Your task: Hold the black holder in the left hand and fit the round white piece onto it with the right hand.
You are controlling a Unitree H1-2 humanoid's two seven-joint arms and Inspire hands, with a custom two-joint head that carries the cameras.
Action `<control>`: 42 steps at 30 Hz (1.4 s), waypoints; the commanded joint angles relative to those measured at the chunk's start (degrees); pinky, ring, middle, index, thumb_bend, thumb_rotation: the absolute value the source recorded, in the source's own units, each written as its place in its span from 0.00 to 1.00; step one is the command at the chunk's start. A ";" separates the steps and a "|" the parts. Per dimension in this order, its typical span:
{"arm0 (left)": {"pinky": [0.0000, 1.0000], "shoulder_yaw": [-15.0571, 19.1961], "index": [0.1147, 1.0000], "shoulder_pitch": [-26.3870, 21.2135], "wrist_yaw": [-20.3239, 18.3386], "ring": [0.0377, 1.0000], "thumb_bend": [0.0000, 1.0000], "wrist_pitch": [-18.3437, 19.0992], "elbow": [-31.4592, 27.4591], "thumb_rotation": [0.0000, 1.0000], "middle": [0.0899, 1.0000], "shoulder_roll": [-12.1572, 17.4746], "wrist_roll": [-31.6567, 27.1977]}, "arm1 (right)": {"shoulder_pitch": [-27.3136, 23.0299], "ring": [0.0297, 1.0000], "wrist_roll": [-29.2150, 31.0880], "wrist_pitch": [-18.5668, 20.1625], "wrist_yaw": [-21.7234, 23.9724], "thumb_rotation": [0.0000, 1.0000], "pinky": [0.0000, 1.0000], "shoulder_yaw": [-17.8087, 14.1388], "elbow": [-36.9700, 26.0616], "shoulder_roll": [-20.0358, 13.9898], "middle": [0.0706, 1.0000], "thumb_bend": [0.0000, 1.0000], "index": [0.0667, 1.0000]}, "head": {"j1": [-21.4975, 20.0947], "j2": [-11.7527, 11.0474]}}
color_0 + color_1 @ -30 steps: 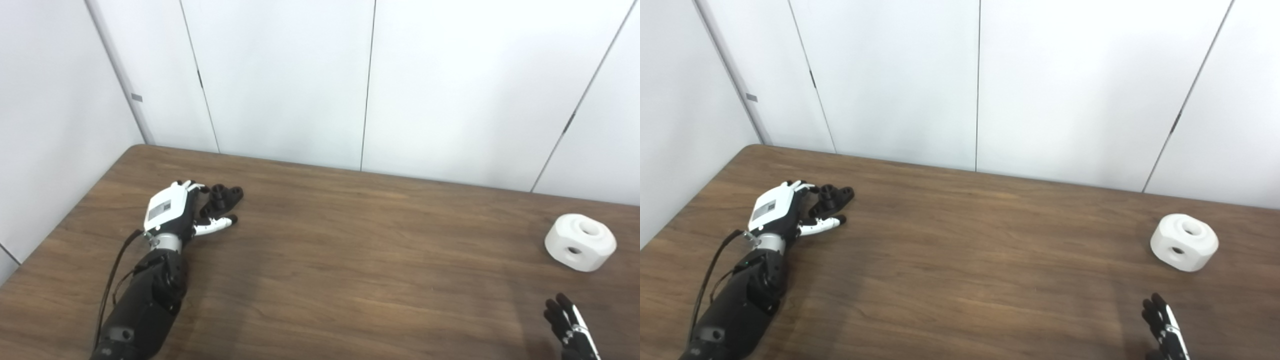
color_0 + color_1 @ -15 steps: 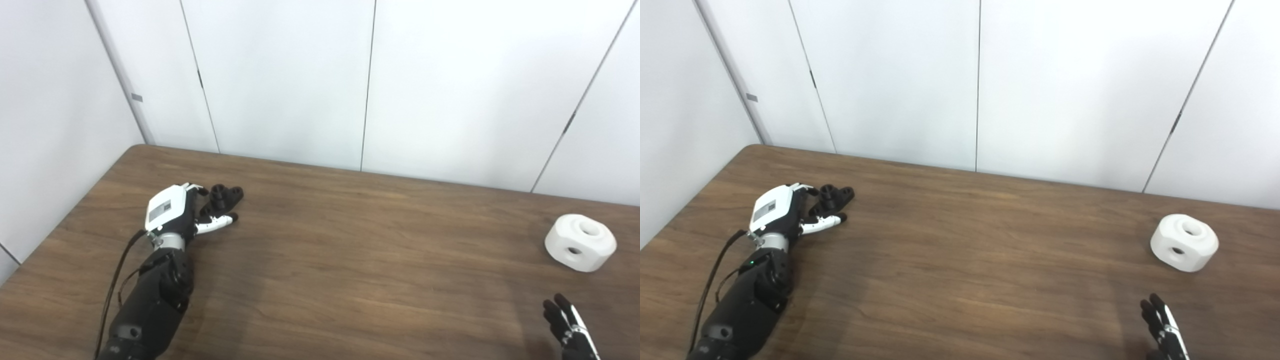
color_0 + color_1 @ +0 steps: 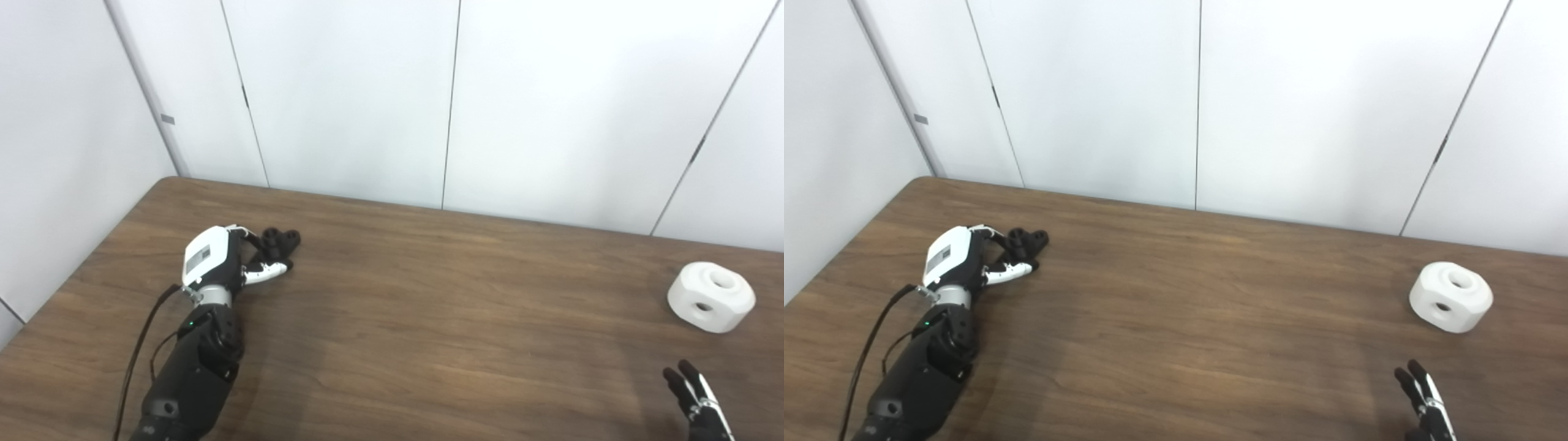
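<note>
We find the black holder (image 3: 280,239) lying on the table (image 3: 429,318) at the left of the frame, a little below mid-height, and it is not lifted yet as far as we can tell. Our left hand (image 3: 223,260) sits right against it, the fingers (image 3: 248,236) curling over its near side and the white thumb (image 3: 266,271) reaching in just below it; the fingers look to be closing on the holder, but we cannot tell from either view whether they grip it firmly or only touch it. The round white piece (image 3: 710,296) rests on the table far over at the right edge of the frame, well apart from the holder, with one hole showing on top and another on its side, and nothing is touching it. Our right hand (image 3: 698,404) shows only at the lower right corner, below the white piece and clear of it, dark fingers spread and pointing upward in the picture, holding nothing. So we judge the task to be at its very start: the grasp on the holder is under way, while picking up the white piece, bringing the two together and fitting them are all left to do.
</note>
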 commanded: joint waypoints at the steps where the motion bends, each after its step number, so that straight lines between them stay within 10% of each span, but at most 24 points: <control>1: 0.97 0.09 0.43 -1.03 2.08 0.95 0.55 -2.21 -0.57 0.08 0.85 1.04 0.18 | 0.20 0.96 0.41 0.37 0.32 1.00 1.00 -0.36 -0.32 0.64 0.92 0.52 0.95 | 0.01 0.07; 18: 0.87 -1.59 0.42 -0.87 1.42 0.91 0.52 -3.77 -1.74 0.05 0.81 1.42 0.27 | -0.24 0.97 -0.28 0.25 -0.15 1.00 0.97 -0.69 -0.45 0.94 0.95 0.49 0.99 | -0.26 -0.15; 33: 0.88 -2.42 0.42 5.86 -6.45 0.93 0.52 -1.71 -20.23 0.05 0.83 -1.33 -1.56 | -0.30 0.99 0.11 3.19 -0.06 1.00 1.00 -1.37 -2.29 0.72 0.94 0.53 1.00 | -1.04 0.10; 42: 0.97 -5.31 0.42 12.30 -8.11 0.92 0.52 -7.49 -28.30 0.05 0.81 -2.64 -0.39 | -0.53 0.99 -0.63 2.84 0.03 1.00 1.00 -1.77 -2.41 0.28 0.94 0.53 1.00 | -1.75 0.29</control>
